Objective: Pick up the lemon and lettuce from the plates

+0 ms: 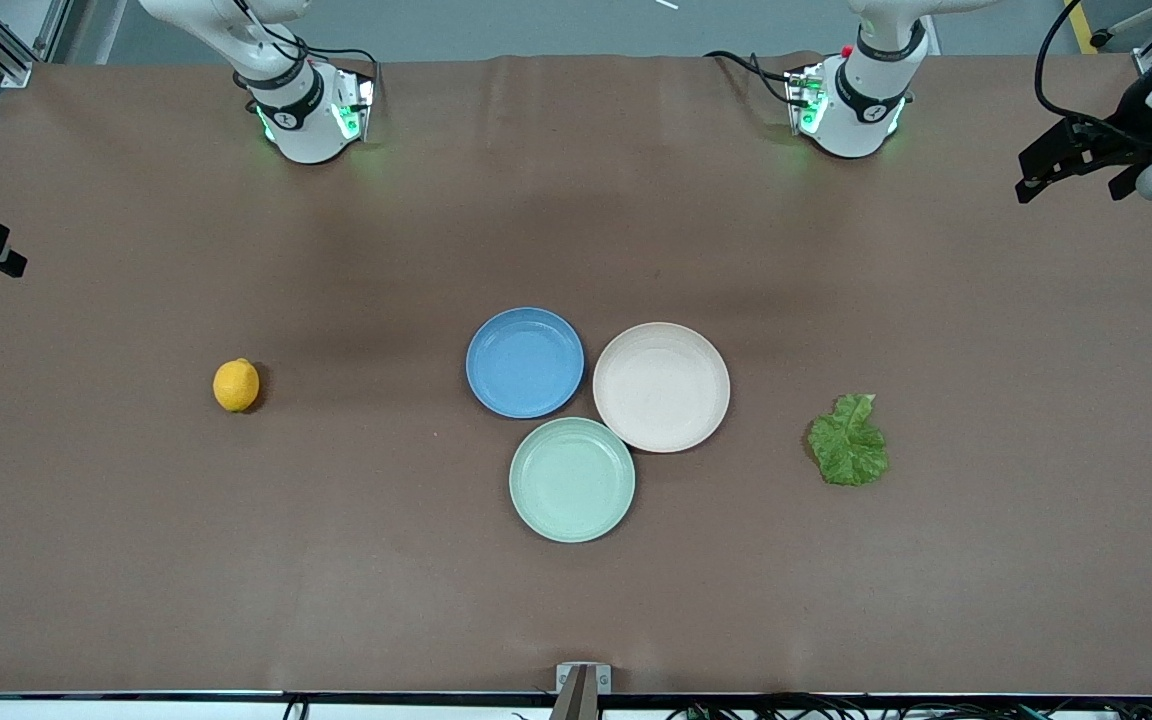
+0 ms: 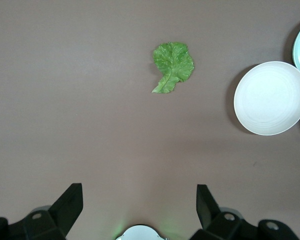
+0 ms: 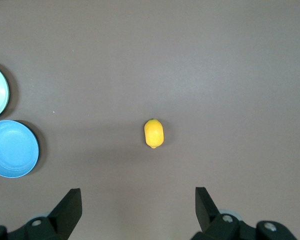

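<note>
Table: brown covering (image 1: 136, 560) spans the whole front view, with both arm bases along its top edge.
Right gripper (image 3: 137, 207): raised over the right arm's end of the table; its wrist view shows the two fingers (image 3: 70, 205) spread wide apart with nothing between them. In the front view only a dark piece shows at the edge of the picture, so the spread is readable from the wrist view alone.
Lemon (image 1: 236, 385): lies on the bare covering toward the right arm's end, well apart from every plate; the right wrist view looks straight down on it (image 3: 153, 133).
Blue plate (image 1: 525, 362): holds nothing, sits just beside the beige-pink plate; partly seen in the right wrist view (image 3: 12, 148).
Mint-green plate (image 1: 572, 480): holds nothing, nearer the front camera than the other two and close against both.
Beige-pink plate (image 1: 661, 387): holds nothing; seen whole in the left wrist view (image 2: 271, 98).
Lettuce (image 1: 848, 442): flat on the covering toward the left arm's end, near the beige-pink plate but apart from it; the left wrist view shows it too (image 2: 173, 65).
Left gripper (image 2: 140, 205): held up over the left arm's end of the table, fingers (image 2: 207, 202) wide apart, holding nothing.
</note>
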Robot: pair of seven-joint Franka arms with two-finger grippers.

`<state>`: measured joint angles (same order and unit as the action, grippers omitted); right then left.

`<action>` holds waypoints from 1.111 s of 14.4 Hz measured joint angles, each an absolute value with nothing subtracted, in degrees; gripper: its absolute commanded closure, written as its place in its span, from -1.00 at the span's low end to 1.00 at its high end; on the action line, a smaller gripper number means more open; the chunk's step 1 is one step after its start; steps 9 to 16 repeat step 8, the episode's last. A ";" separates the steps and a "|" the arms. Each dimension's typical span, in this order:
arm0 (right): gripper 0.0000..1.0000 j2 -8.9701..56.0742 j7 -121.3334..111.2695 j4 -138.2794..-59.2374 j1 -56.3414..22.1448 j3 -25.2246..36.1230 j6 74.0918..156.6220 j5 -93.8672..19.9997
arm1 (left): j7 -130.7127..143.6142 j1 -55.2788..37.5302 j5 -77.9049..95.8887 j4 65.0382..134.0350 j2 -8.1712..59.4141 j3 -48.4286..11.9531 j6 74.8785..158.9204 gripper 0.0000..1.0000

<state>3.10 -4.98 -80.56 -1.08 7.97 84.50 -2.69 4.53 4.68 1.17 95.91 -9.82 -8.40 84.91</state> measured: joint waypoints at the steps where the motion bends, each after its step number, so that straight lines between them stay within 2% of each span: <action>1: -1.00 3.11 -4.98 -80.56 -1.08 7.93 84.50 -2.64 | 4.53 4.68 1.17 95.84 -9.82 -8.40 84.91 -1.00; 16: -1.00 3.12 -4.98 -80.56 -1.09 7.87 84.50 -2.55 | 4.53 4.80 1.17 94.48 -9.82 -8.32 84.91 -1.00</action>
